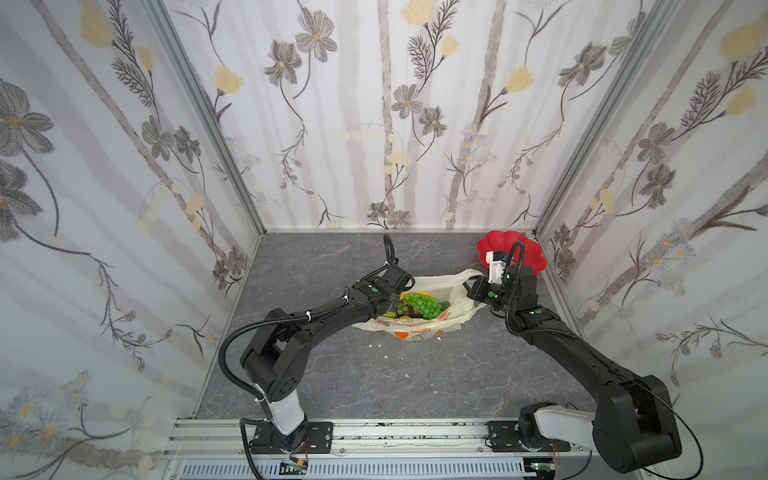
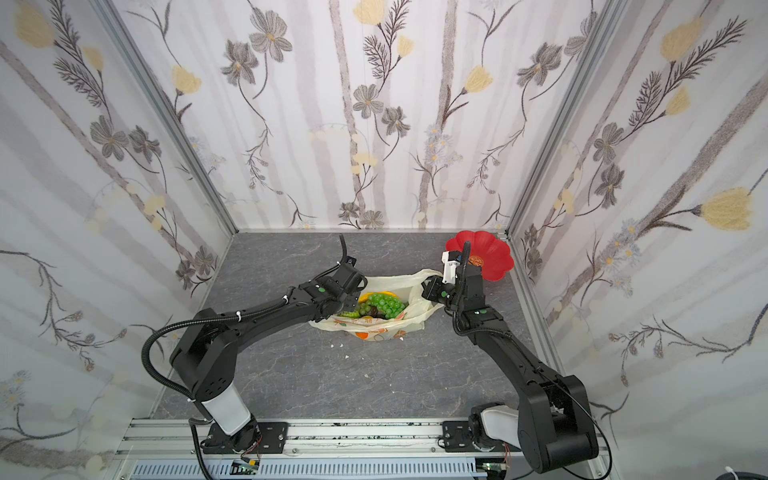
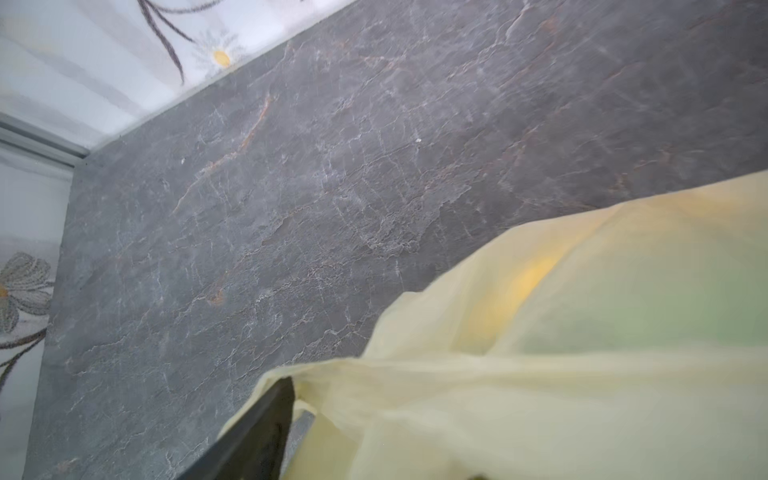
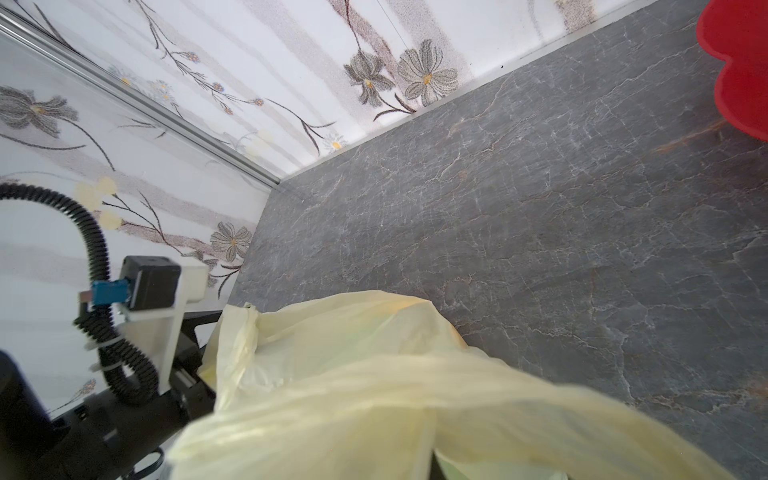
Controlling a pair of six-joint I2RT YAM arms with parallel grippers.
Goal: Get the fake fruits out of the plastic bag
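Because your right gripper [image 1: 473, 287] is clamped shut on a handle of the plastic bag [image 1: 440, 286], lying at frame centre on the table [image 1: 332, 374], the mouth is judged held wide to expose the fake fruits [image 1: 417, 305] inside it; your left gripper [image 1: 387, 306] sits at the mouth's left rim; whether its fingers [image 3: 257, 432] are parted or closed cannot be told; both top views show the grapes [image 2: 384, 303] plainly; the left wrist view gives only one finger under film and blurred colour.
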